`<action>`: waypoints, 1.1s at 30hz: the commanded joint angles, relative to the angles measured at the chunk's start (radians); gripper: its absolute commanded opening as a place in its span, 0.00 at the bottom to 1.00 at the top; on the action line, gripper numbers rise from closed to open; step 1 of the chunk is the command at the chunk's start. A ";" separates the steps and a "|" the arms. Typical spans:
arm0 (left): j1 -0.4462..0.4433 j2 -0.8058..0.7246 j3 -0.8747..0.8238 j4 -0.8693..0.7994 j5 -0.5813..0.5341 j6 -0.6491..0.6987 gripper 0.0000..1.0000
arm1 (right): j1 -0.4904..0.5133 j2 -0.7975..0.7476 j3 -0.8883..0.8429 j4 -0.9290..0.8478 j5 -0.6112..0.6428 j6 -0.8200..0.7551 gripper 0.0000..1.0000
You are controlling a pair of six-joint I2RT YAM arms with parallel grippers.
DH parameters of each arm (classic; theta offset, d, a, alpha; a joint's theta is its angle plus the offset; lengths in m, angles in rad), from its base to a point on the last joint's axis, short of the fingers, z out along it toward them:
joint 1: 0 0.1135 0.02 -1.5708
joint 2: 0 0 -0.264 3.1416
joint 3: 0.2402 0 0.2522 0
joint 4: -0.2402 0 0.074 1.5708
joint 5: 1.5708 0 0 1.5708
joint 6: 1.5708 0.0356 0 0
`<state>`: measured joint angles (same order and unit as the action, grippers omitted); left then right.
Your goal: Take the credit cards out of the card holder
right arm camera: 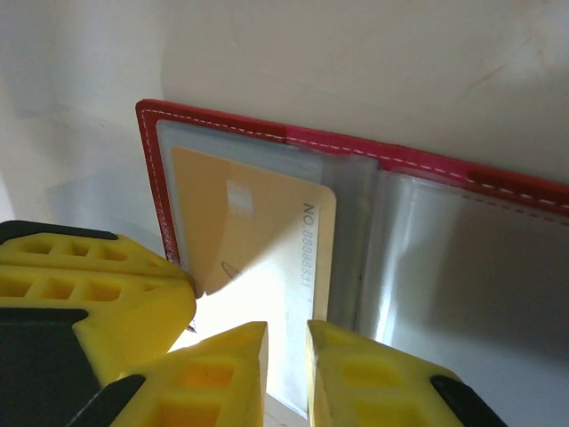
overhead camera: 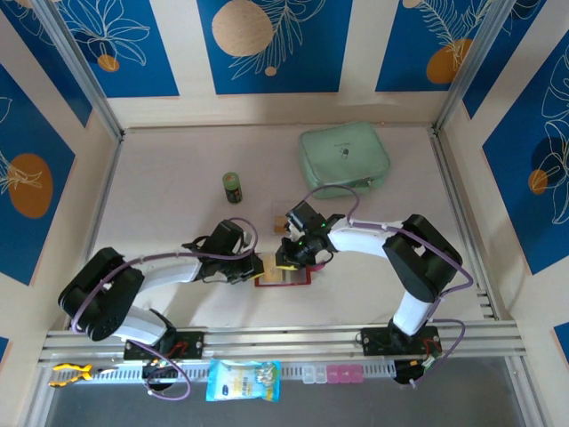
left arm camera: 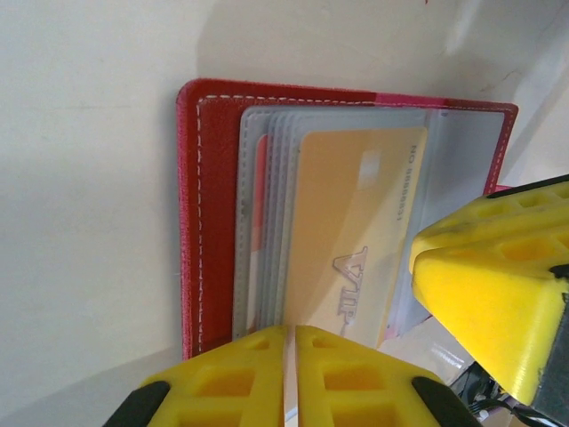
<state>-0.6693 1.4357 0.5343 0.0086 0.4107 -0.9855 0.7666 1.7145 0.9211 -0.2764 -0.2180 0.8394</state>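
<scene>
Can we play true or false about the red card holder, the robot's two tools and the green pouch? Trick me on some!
1. The card holder lies open on the table. True.
2. A gold card sits inside it. True.
3. The pouch lies on top of the card holder. False: the green pouch lies apart from it, farther back on the table.
4. Both tools hang high up by the back wall. False: the left tool and the right tool are down at the card holder.
5. The card holder is blue. False: it is red.
</scene>
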 commanded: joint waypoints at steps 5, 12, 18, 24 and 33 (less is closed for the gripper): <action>0.007 0.009 0.012 -0.025 -0.006 0.025 0.10 | 0.011 0.029 0.010 0.001 -0.030 0.004 0.18; 0.008 0.013 0.016 -0.034 -0.007 0.026 0.10 | 0.017 0.021 0.023 -0.060 0.025 -0.018 0.22; 0.008 0.009 0.012 -0.042 -0.010 0.027 0.10 | 0.016 -0.001 0.027 -0.088 0.054 -0.033 0.22; 0.007 0.002 0.018 -0.048 -0.011 0.025 0.11 | 0.016 -0.019 0.027 -0.104 0.075 -0.043 0.22; 0.008 -0.014 0.024 -0.060 -0.016 0.026 0.11 | 0.012 -0.033 0.025 -0.103 0.085 -0.049 0.22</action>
<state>-0.6693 1.4353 0.5358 -0.0055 0.4103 -0.9855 0.7780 1.7092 0.9363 -0.3489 -0.1452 0.8040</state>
